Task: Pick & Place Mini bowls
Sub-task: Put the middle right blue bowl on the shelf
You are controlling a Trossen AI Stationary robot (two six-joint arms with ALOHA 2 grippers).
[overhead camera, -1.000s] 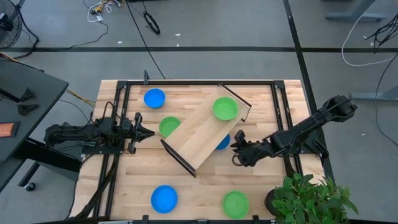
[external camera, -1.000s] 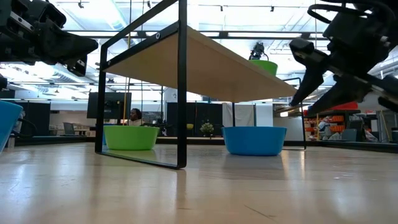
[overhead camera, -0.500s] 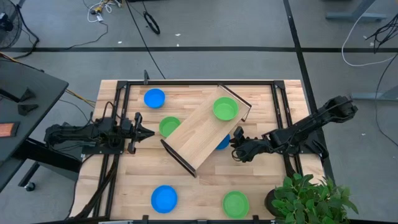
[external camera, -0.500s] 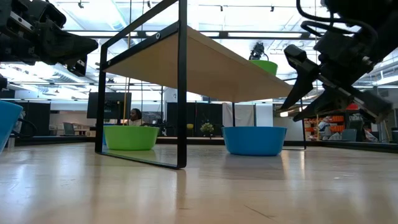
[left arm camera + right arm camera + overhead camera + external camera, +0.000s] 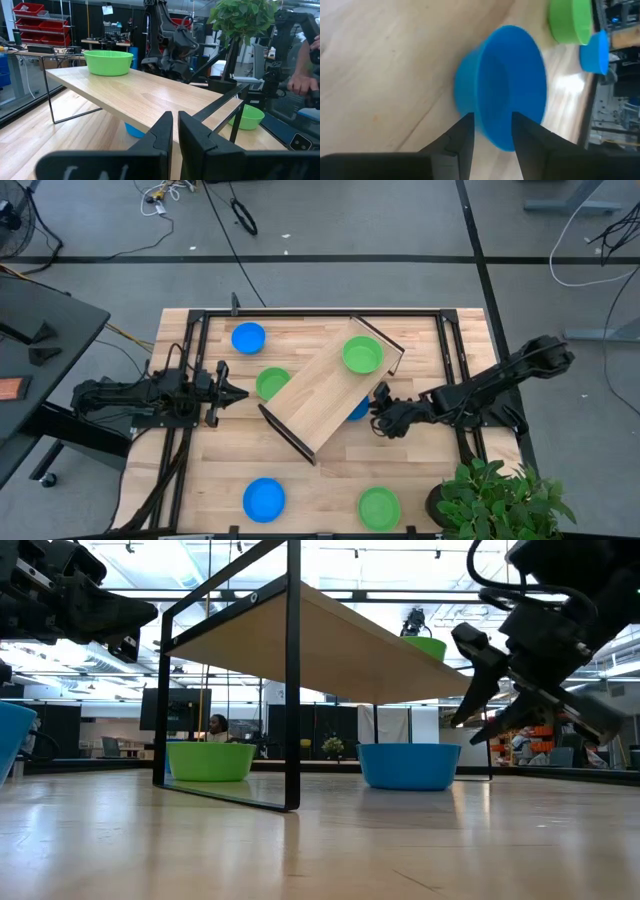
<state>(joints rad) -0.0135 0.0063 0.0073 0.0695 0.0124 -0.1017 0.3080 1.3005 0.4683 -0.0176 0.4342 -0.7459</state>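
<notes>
A blue mini bowl (image 5: 358,411) stands on the table, half under the right edge of the raised wooden tray (image 5: 320,395). My right gripper (image 5: 379,411) hovers open just right of and above this bowl (image 5: 408,765). In the right wrist view the bowl (image 5: 507,105) shows ahead of the two spread fingers. A green mini bowl (image 5: 362,355) sits on the tray's far end. Another green bowl (image 5: 268,383) stands at the tray's left edge. My left gripper (image 5: 230,391) waits shut at the table's left side, pointing level toward the tray.
More mini bowls stand on the table: blue at far left (image 5: 248,337), blue at near left (image 5: 264,499), green at near right (image 5: 379,507). The tray rests on black wire legs (image 5: 292,690). A potted plant (image 5: 500,495) stands at the near right corner. A person's hand (image 5: 302,82) shows beyond the table.
My right gripper has crept toward the table's left edge and a little down, closer to the blue bowl under the tray's edge, still open. The bowls and the tray have stayed where they were.
</notes>
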